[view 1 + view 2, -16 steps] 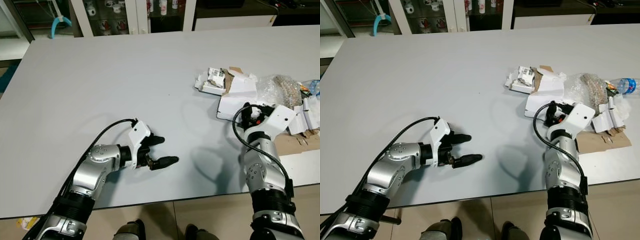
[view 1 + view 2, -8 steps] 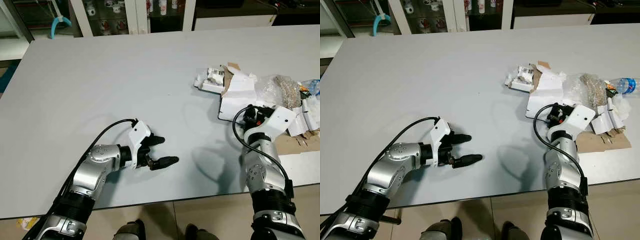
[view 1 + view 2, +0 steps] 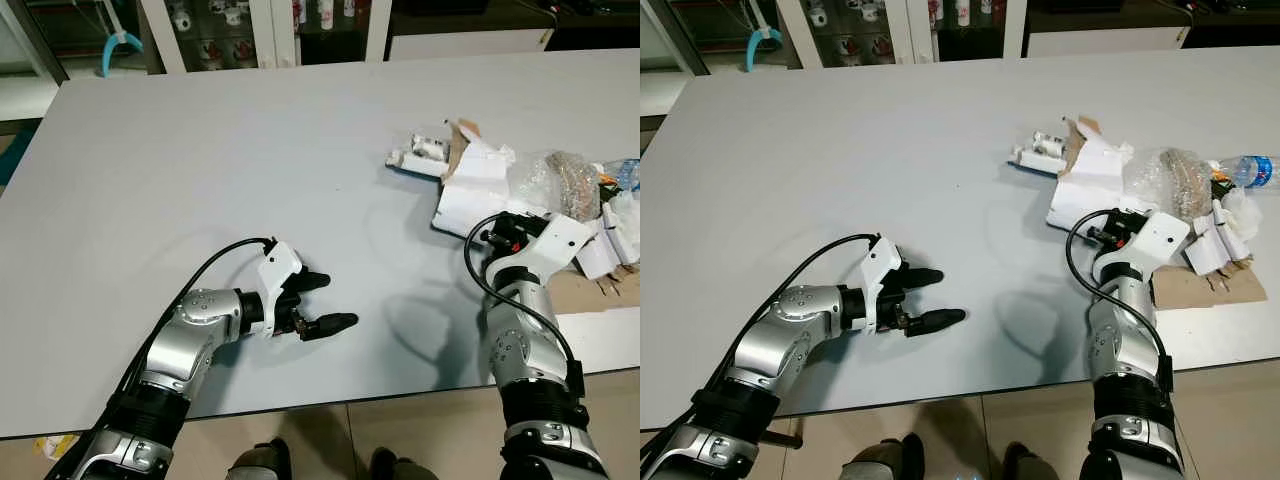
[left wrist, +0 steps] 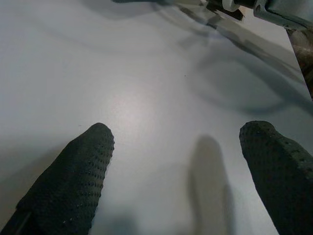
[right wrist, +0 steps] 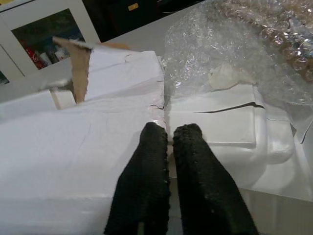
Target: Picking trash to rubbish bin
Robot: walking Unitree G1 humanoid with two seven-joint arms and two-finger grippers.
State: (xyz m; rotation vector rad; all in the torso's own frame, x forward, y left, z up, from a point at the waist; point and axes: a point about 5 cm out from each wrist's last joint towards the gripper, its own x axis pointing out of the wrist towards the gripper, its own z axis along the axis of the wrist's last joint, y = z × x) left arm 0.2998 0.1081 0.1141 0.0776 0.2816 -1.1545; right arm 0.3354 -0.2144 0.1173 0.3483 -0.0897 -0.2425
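- On the far right of the wide grey table (image 3: 200,150), a heap of trash lies well apart from the left arm: a torn white cardboard box (image 3: 478,190), a crumpled clear bubble-wrap bag with brown filling (image 3: 560,180), a flat brown cardboard sheet (image 3: 1210,285), and a clear plastic bottle with a blue label (image 3: 1248,170) at the edge.
- The right gripper (image 5: 170,139) is at the heap, its 2 black fingers pinched together on the torn edge of the white cardboard box, just beside the bubble-wrap bag; the fingers look clenched on that thin edge.
- In the head views the box sits tilted, one side raised off the table, with a small white packet (image 3: 420,150) near its far flap.
- The left gripper (image 3: 322,302) hovers low over bare tabletop near the front edge, its 2 fingers spread apart and holding nothing.
- My reading is that the step in hand is the pick-up of the first piece of trash, with no rubbish bin to point to yet.
- Next, I judge the arm must lift the box clear without dragging the neighbouring scraps, then find the bin; the pinch on a torn edge may tear or slip.
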